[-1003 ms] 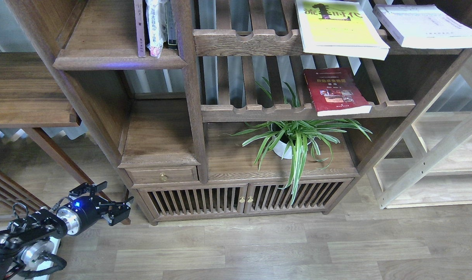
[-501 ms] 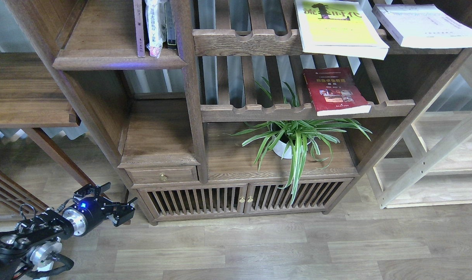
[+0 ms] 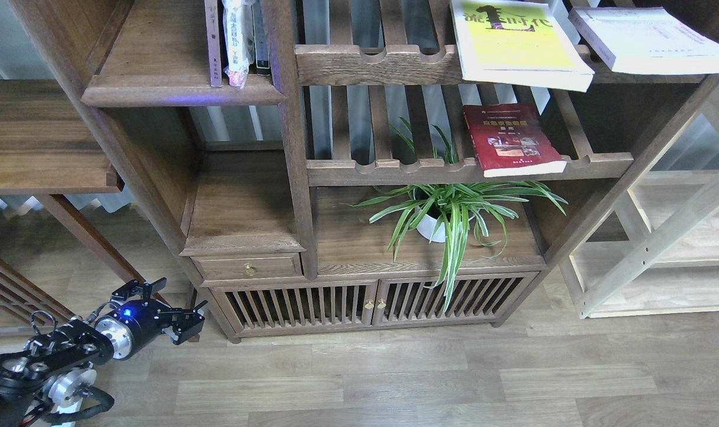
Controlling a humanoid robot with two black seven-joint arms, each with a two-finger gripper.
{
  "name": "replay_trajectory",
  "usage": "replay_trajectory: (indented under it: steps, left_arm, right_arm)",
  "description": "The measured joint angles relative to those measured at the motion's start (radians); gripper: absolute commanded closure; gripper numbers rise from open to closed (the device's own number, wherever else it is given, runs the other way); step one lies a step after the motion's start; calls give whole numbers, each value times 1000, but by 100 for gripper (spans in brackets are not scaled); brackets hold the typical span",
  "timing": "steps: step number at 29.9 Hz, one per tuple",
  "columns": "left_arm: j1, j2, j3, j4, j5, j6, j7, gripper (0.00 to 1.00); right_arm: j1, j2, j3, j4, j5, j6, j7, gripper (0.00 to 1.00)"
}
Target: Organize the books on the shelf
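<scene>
A yellow-green book (image 3: pixel 516 44) lies flat on the upper slatted rack, its corner past the front rail. Right of it a pale lavender-white book (image 3: pixel 649 38) lies flat too. A red book (image 3: pixel 510 139) rests on the lower slatted rack. The shelf (image 3: pixel 157 59), a solid dark-brown board at the top left, has a few upright books (image 3: pixel 237 41) at its right end. My left gripper (image 3: pixel 168 306) hangs low at the bottom left, near the floor, open and empty, far from all the books. My right gripper is out of view.
A potted spider plant (image 3: pixel 448 213) stands on the cabinet top under the red book. A small drawer (image 3: pixel 249 268) and slatted doors (image 3: pixel 365 305) sit below. A pale wood unit (image 3: pixel 661 255) stands to the right, a dark side table (image 3: pixel 39 142) to the left.
My left arm dropped a little and its gripper shifted slightly right and down a second ago; it has held almost still since. The books have not moved.
</scene>
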Motion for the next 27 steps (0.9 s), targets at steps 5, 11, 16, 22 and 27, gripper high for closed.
replay_trajectory:
  steps: [5,11,16,22,27]
  left_arm:
    - [0,1,1,1,0,0,0,0]
    - [-2,0,1,2,0,0,0,0]
    - [-1,1,2,4,0,0,0,0]
    - [0,0,1,4,0,0,0,0]
    - [-4,0,0,4,0,0,0,0]
  right_arm:
    - [64,-22,12,7,0,36,0,0]
    - [124,-68,13,58,-43,130,0,0]
    - [129,-79,14,97,-103,145,0,0]
    - [152,-66,16,130,-159,147,1,0]
    - [186,-52,16,139,-184,168,0,0]
